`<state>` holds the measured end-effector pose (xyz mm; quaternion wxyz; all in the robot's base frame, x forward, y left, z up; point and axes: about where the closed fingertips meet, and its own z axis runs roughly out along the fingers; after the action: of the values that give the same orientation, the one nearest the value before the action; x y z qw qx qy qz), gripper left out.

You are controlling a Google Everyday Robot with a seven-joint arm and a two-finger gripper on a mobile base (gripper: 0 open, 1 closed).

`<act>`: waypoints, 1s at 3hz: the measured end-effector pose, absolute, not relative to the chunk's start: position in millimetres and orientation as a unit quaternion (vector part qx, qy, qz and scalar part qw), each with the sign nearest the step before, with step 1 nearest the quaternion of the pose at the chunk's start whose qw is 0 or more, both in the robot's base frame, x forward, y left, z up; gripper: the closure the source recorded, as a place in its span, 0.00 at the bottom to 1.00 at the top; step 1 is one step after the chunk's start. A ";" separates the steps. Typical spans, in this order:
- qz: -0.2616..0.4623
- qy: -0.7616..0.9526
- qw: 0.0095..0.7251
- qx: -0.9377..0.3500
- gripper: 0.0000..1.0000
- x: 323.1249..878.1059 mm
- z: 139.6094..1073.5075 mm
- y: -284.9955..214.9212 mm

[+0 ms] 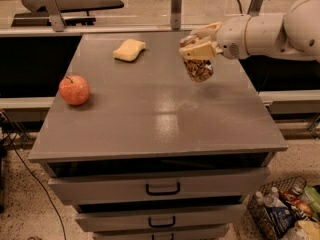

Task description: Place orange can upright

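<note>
And there's the orange can (201,70), right in the claw: the gripper (199,41) is clamped on its upper end, cream fingers (200,50) pinching it from either side, with the single arm reaching in from the right edge of the scene. So there's no distance to close here, the can hangs directly under the claw, over the right rear part of the grey table (160,119). Its long axis runs close to vertical, leaning just a touch, bottom end pointing down at the tabletop. It looks to me like it's riding clear of the surface, though I can't be certain how much air sits beneath it. That's the whole game now, I'd say: straight down, square off that lean, and let the base meet the top flat before the fingers part. A tilted touchdown could tip it, and a can rolls. The landing zone below is bare, smooth and a little glossy, catching the overhead light. The apple (74,90) sits well away near the left edge, the yellow sponge (129,49) rests toward the back, both apart from the can. Underneath, drawers (162,188) with dark handles; down on the speckled floor to the right, a wire basket (280,214) stuffed with bottles and packets.
</note>
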<state>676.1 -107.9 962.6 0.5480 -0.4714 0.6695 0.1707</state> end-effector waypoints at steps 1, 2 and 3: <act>0.191 0.630 0.589 -0.469 1.00 662.8 966.3 -105.8; 0.215 0.594 0.623 -0.462 1.00 650.5 965.6 -106.2; 0.243 0.560 0.651 -0.451 1.00 642.8 961.3 -104.6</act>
<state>642.8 -104.6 961.3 0.6515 -0.4510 0.5597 0.2427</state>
